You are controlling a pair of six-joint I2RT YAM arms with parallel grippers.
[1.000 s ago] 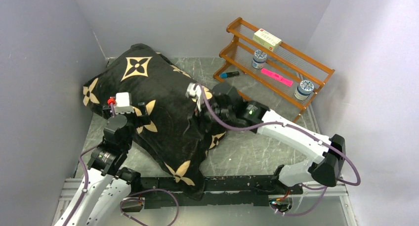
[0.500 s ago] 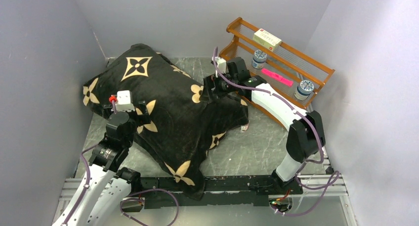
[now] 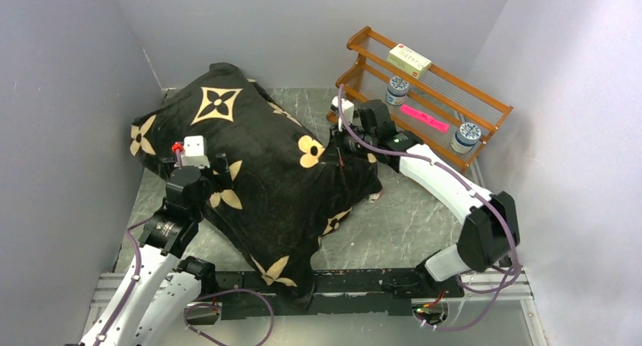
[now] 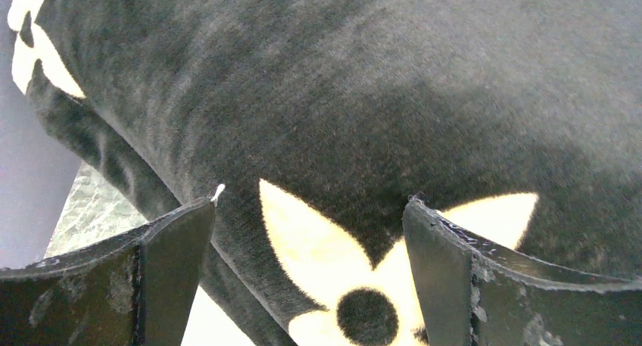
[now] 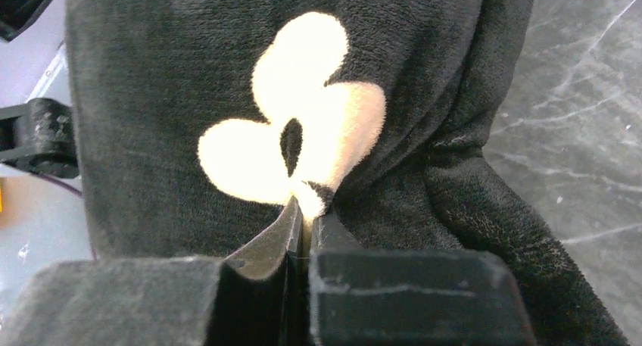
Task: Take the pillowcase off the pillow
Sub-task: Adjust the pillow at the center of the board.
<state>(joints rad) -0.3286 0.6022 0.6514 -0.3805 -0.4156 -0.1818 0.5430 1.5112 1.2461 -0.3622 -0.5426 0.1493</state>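
Top external shows us the pillowcase (image 3: 257,172) lying plump across the left of the bench (image 3: 409,225), with the pillow inside hidden from us. We see the right end effector (image 5: 306,210) clenched on a pinch of plush at a tan flower near its right edge. The left end effector (image 4: 310,210) stands spread wide, released, over another flower.

Overhead I get soft, even light, probably from above, with crisp detail, though the black pillowcase (image 3: 265,172) swallows its folds. My left wrist view shows a broad shadow across the plush. On my right wrist view the tan flower (image 5: 295,145) blows out white.
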